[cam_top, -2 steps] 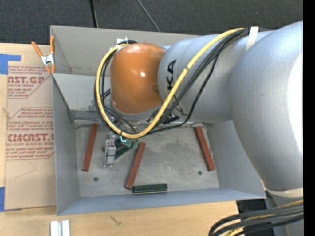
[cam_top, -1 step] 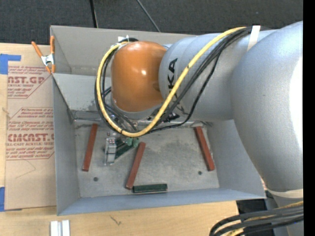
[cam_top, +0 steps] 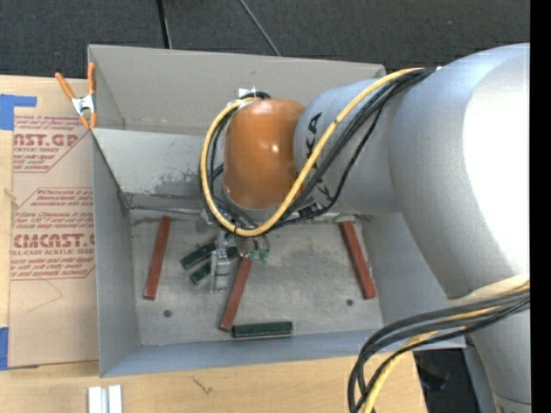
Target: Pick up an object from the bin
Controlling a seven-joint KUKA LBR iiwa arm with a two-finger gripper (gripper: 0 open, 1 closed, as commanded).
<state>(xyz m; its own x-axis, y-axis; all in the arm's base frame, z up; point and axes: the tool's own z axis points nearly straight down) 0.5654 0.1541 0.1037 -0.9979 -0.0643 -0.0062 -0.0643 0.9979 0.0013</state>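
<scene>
Two bars (cam_top: 197,261) were crowded at the gripper (cam_top: 223,263), its opening not discernible; either could be knocked aside.

One camera, high over the bin, tipped a little off straight down.

It looks into the grey metal bin (cam_top: 112,231) from above and slightly to one side, near enough that the bin floor spreads left, right and in front of the gripper (cam_top: 225,261). The arm (cam_top: 430,170) enters from the gripper's right, and its orange cover (cam_top: 258,153) sits just behind the gripper.
</scene>
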